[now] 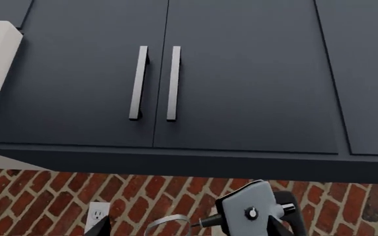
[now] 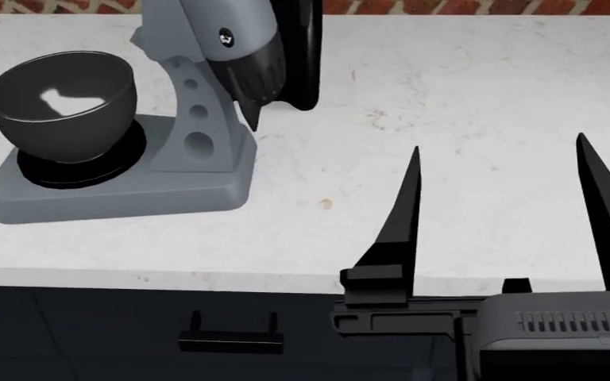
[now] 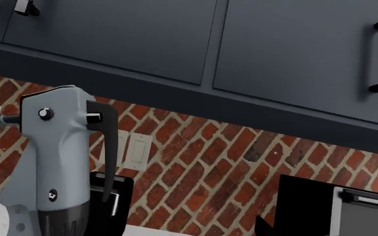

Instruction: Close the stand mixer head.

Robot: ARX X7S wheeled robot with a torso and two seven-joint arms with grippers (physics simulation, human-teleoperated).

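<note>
Your right gripper, fingers spread and empty, sits low right; the mixer head stands tilted up, far left. Left gripper's state can't be told.

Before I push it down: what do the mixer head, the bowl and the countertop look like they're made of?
Stand mixer head: smooth blue-grey shell, matte, looks like painted metal or plastic; can't tell which. Its rear end is dark and ribbed, probably plastic. Mixing bowl: dark grey with a bright reflection inside, suggesting glossy metal. Countertop: off-white with faint speckles, stone-like.
</note>
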